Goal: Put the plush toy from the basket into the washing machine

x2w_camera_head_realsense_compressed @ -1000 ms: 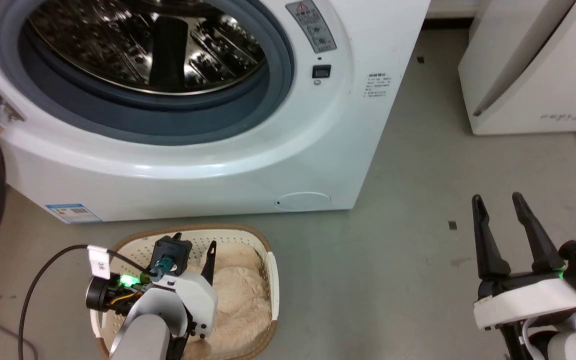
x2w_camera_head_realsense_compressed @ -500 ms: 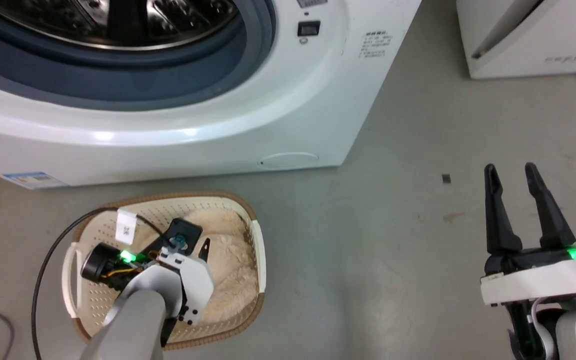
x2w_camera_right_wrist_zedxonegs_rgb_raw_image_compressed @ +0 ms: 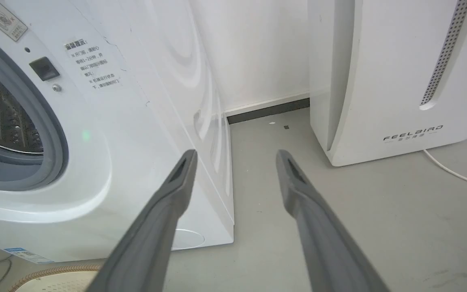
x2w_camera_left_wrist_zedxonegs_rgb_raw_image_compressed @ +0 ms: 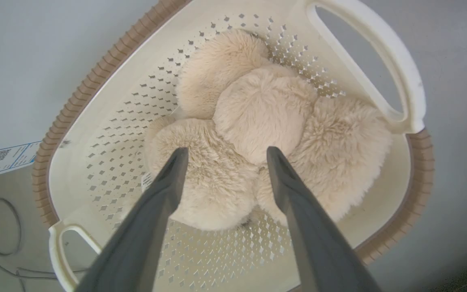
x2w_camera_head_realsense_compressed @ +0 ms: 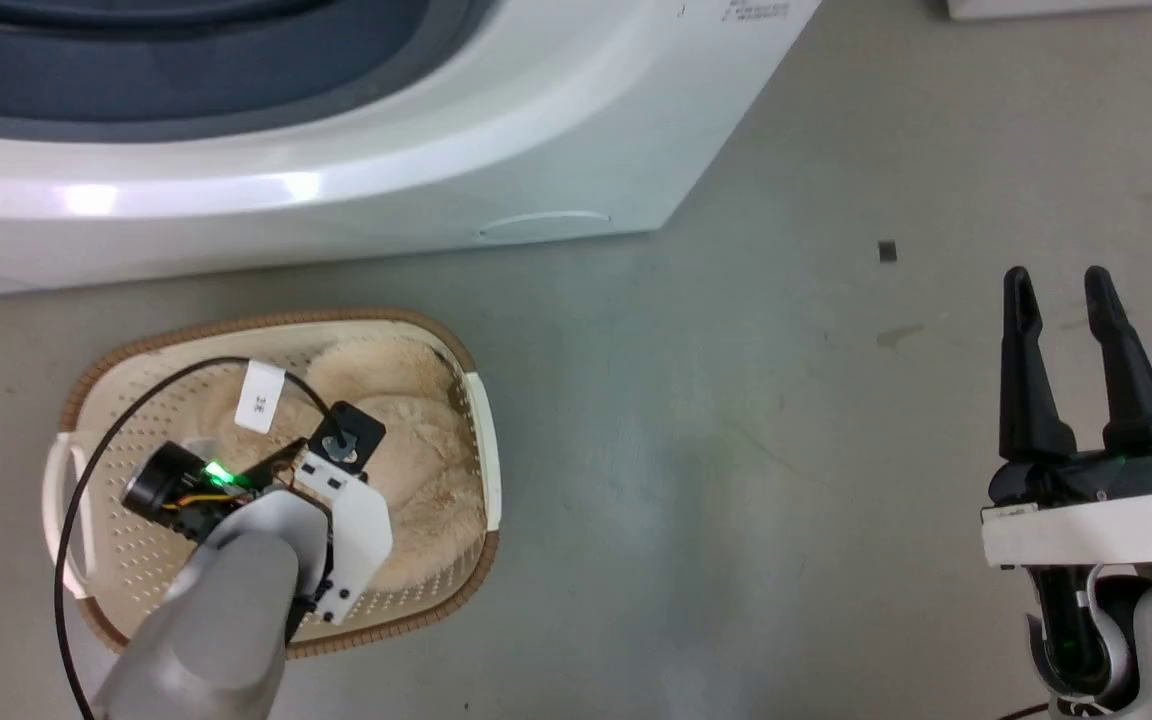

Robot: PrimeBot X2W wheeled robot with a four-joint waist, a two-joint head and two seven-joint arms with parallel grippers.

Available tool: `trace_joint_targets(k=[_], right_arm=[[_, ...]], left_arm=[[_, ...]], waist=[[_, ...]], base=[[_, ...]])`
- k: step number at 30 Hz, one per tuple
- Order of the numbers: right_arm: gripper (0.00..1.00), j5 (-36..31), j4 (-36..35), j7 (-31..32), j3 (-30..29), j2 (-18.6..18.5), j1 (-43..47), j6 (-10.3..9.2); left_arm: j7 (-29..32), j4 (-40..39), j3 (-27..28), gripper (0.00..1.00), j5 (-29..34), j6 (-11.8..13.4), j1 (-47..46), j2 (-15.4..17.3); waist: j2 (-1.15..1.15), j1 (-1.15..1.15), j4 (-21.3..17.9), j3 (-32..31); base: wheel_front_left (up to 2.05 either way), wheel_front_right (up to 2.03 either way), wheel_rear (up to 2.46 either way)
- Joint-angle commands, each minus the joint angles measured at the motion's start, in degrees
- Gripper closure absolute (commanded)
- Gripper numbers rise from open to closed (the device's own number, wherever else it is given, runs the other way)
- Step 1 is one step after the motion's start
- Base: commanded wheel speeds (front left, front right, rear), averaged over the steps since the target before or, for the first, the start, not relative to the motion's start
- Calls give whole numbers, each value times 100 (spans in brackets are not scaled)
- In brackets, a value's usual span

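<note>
The washing machine (x2w_camera_head_realsense_compressed: 356, 190) stands near the basket (x2w_camera_head_realsense_compressed: 266, 320), where the cream plush toy (x2w_camera_left_wrist_zedxonegs_rgb_raw_image_compressed: 258, 117) lies bunched at one end. The left gripper (x2w_camera_left_wrist_zedxonegs_rgb_raw_image_compressed: 223, 156) hangs over it, fingers apart; a pinch on the long pile alone could slip, or a snug toy could drag the light basket up. The right gripper (x2w_camera_head_realsense_compressed: 1056, 282) sits well aside, fingers apart, empty.

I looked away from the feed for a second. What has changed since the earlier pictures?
The head camera tilted down, so the washing machine slid up the view; the machine itself did not move. The left hand tipped down into the basket and now hangs open over the plush toy, fingers apart, gripping nothing. The right hand stayed open and idle, and the toy stayed in the basket.
</note>
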Motion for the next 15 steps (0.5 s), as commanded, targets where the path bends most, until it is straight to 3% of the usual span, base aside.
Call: trace_joint_targets(k=[1, 15], right_arm=[[0, 76, -55, -53, -14, -2, -141, -2], [0, 374, -231, -233, -118, -2, -507, -3]], left_arm=[[72, 155, -87, 0, 58, -15, -196, 71], [495, 1042, -531, 0, 38, 0, -1246, 251]], waist=[[0, -1, -46, 205], [0, -1, -130, 1256]], base=[[0, 0, 0], [0, 0, 0]])
